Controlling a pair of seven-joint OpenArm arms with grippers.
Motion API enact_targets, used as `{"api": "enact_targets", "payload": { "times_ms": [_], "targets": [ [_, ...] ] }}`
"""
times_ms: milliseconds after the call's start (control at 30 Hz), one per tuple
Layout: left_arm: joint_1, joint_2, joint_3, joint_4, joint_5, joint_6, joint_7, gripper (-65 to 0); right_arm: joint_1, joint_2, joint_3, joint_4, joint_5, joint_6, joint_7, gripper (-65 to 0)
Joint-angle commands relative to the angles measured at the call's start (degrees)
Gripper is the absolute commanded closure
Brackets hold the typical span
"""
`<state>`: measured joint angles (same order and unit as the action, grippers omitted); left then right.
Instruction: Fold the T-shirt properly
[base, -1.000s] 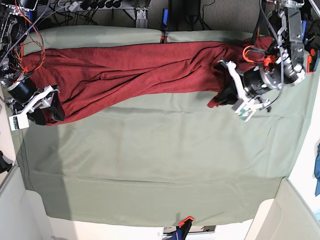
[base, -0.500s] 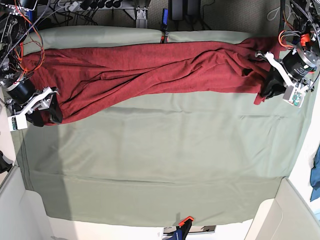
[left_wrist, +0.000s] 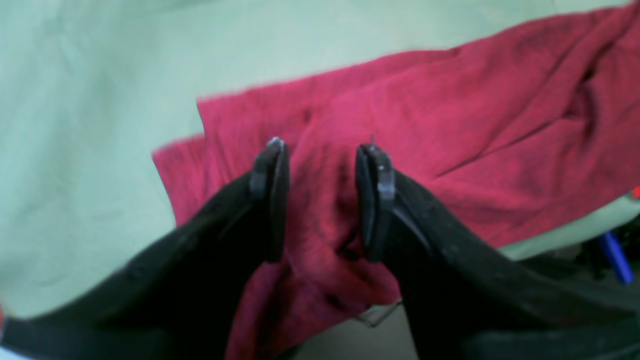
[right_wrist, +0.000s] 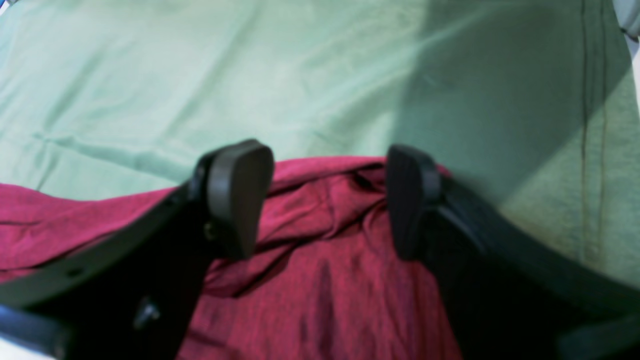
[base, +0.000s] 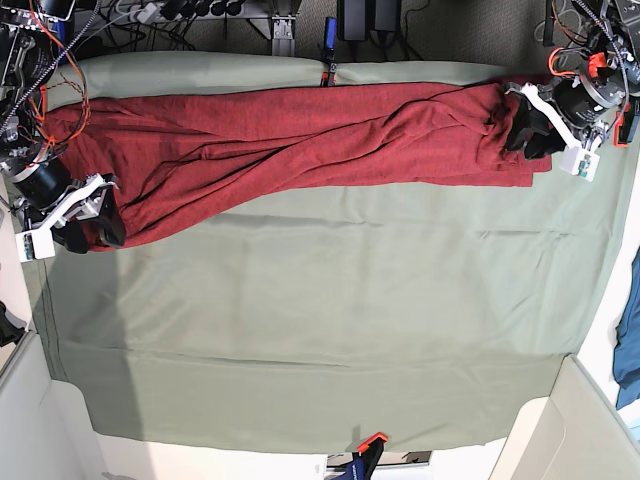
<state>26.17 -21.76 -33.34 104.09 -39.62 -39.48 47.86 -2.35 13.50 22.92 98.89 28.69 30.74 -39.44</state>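
A: Where is the shirt (base: 300, 140)?
B: It lies as a long rumpled band along the far side of the green cloth (base: 330, 320), reaching from one arm to the other. Its near edge bends toward the camera at the base view's left, with deep folds through the middle.

A: And the left gripper (left_wrist: 322, 150)?
B: It is at the band's end on the base view's right. The wrist view shows its two black fingers (left_wrist: 270, 190) parted, with a gap between them. A ridge of red fabric rises in that gap, but the pads do not press it, so I see no grip. That view is blurred, so I cannot tell whether either pad brushes the fabric.

A: The right gripper (right_wrist: 325, 195)?
B: At the other end, its jaws stand wide apart. Its fingers (right_wrist: 240, 195) hang over the shirt's crumpled edge, where red meets green. Nothing is held between them.

A: Anything else in sight?
B: A blue cloth (base: 630, 345) hangs at the base view's right edge, well apart from the shirt
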Motion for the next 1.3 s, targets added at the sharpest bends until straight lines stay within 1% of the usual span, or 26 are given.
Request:
{"api": "enact_targets", "payload": {
  "times_ms": [0, 133, 267, 367, 400, 467, 500, 533, 667, 800, 967, 1100, 1200, 1267],
  "targets": [
    [0.0, -0.8, -0.4, -0.5, -0.9, -0.5, -2.0, -25.1, 0.7, 0.8, 0.3, 0.9, 0.9, -0.1, 1.5, -38.3],
    [-0.4, -1.1, -0.5, -3.0, -1.0, -0.5, -1.6, -25.1, 0.7, 0.8, 0.3, 0.9, 0.9, -0.1, 1.5, -38.4],
    [-0.5, -2.4, -3.2, -2.7, -6.0, -0.5, 1.6, -25.1, 0.7, 0.8, 0.3, 0.9, 0.9, -0.1, 1.5, -38.4],
    [-0.5, -3.2, -7.3, -2.7, -8.8, -0.5, 1.7, -25.9, 0.7, 0.8, 0.3, 0.9, 0.9, -0.1, 1.5, -38.4],
    [-0.5, -3.2, -8.3, -2.7, -9.5, -0.5, 1.7, -28.8, 0.7, 0.8, 0.3, 0.9, 0.9, -0.1, 1.5, -38.3],
    [-0.4, -3.2, -9.0, -2.8, -9.9, -0.5, 1.7, -40.3, 0.7, 0.8, 0.3, 0.9, 0.9, -0.1, 1.5, -38.4],
    [-0.4, -3.3, -9.0, -3.0, -9.8, -0.5, 1.7, -44.9, 0.7, 0.8, 0.3, 0.9, 0.9, -0.1, 1.5, -38.4],
    [-0.5, -3.3, -8.9, -3.4, -9.7, -0.5, 1.6, -46.6, 0.7, 0.8, 0.3, 0.9, 1.2, -0.1, 1.5, -38.3],
    [-0.6, -4.5, -8.9, -8.6, -8.9, -0.5, -0.3, -46.6, 0.7, 0.8, 0.3, 0.9, 1.8, -0.1, 1.5, -38.4],
    [-2.7, -6.8, -8.9, -17.8, -12.1, -0.5, 0.5, -46.6, 0.7, 0.8, 0.3, 0.9, 1.8, -0.1, 1.5, -38.4],
    [-7.0, -8.7, -8.9, -28.8, -17.7, -0.5, 4.3, -46.6, 0.7, 0.8, 0.3, 0.9, 1.8, -0.1, 1.2, -38.4],
    [-9.0, -9.4, -8.9, -35.6, -24.9, -0.5, 8.6, -46.6, 0.7, 0.8, 0.3, 0.9, 1.8, -0.1, 1.2, -38.3],
    [-9.0, -9.7, -8.9, -40.0, -29.4, -0.5, 11.2, -46.6, 0.7, 0.8, 0.3, 0.9, 1.8, -0.1, 1.2, -38.4],
    [-9.0, -9.7, -8.9, -42.3, -32.9, -0.5, 14.3, -46.6, 0.7, 0.8, 0.3, 0.9, 2.0, -0.1, 1.2, -38.4]
  ]
}}
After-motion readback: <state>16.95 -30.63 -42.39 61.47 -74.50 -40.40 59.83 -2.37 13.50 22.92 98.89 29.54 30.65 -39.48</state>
